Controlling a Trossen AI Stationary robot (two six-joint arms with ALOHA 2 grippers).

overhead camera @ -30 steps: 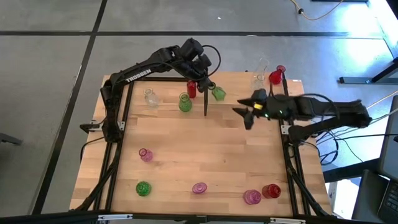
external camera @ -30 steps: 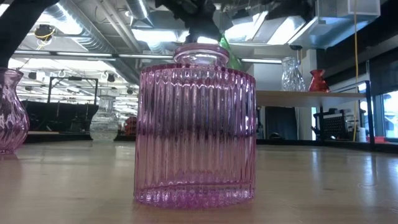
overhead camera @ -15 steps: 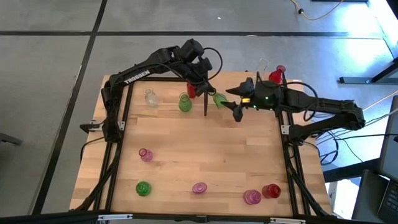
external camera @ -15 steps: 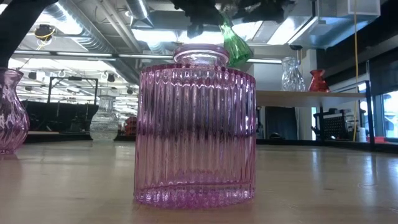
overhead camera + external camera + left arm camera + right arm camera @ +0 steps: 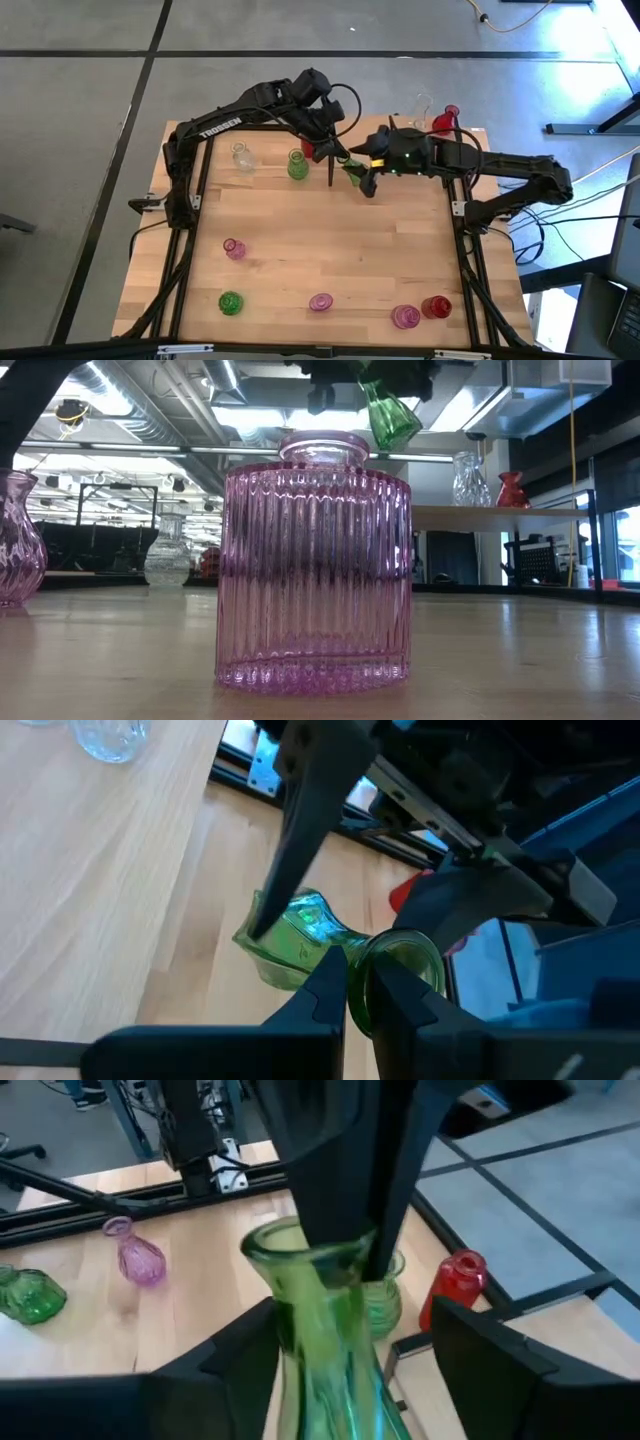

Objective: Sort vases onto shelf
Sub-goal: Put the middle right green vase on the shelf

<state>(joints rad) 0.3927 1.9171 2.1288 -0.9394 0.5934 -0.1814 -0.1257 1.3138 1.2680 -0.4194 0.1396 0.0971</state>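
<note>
light: bright, even | shadows: soft | wrist views: foreground blurred

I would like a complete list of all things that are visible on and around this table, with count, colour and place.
held green vase: one, green, in the air, back centre
other green vases: two, back and front left
pink vases: three, front half
red vases: three, back centre, shelf, front right
clear vases: two, back left, shelf
shelf: one, light wood, back right
tabletop: one, light wood
left gripper: shut on the held green vase's rim
right gripper: open, astride its body
</note>
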